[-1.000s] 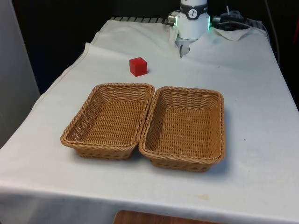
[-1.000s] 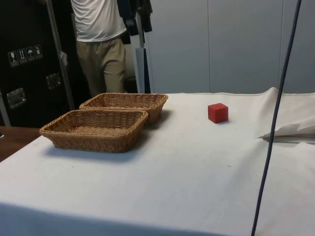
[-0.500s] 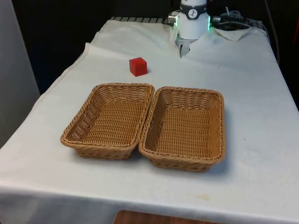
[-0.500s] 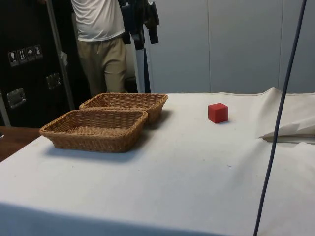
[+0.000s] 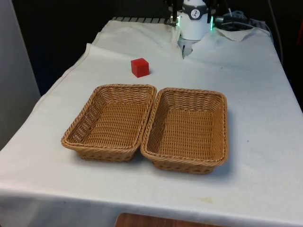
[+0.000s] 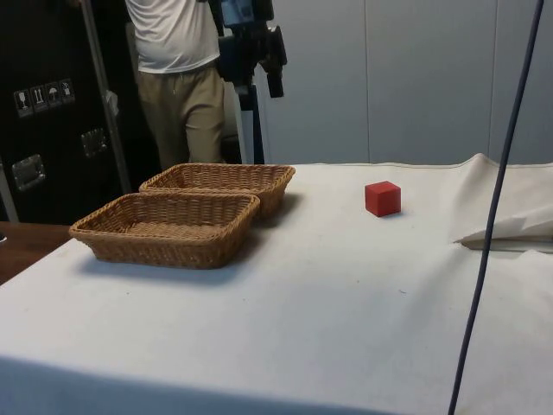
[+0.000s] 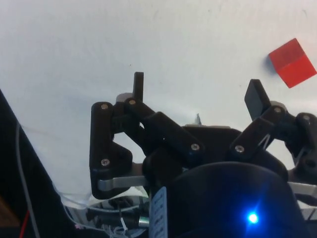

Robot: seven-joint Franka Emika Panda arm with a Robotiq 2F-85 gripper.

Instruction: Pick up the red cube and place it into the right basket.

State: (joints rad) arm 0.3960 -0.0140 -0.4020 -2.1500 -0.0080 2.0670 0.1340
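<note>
Alone on the white cloth point(image 5: 246, 85), the red cube point(image 5: 139, 67) sits toward the table's far end, on the front view's left half, nothing touching it. It stands flat on one face, well apart from the gripper point(image 7: 198, 89), whose two black fingers point(image 7: 138, 85) are spread wide with bare cloth between them. Seen from the wrist, the cube point(image 7: 292, 63) lies off to one side of the fingers, outside the gap.

Nearer the table's middle, two wicker baskets stand side by side, their long rims touching. The left basket point(image 5: 75, 130) is the one closer to the cube, its far rim a short way from it; the right basket point(image 5: 222, 127) sits on the front view's right. Both hold nothing. From the side, the cube point(image 6: 382, 197) rests beyond the baskets point(image 6: 164, 226), closer to the folded, rumpled edge of the cloth at the far end.

At that far end the arm's white base point(image 5: 195, 21) rises from the cloth. In the side view the gripper point(image 6: 259, 43) hangs high in the air, well above the table. Behind it stands a person point(image 6: 177, 78) in a white shirt and tan trousers, beyond the table's edge. A thin cable point(image 6: 492, 233) runs down the side view's right.
</note>
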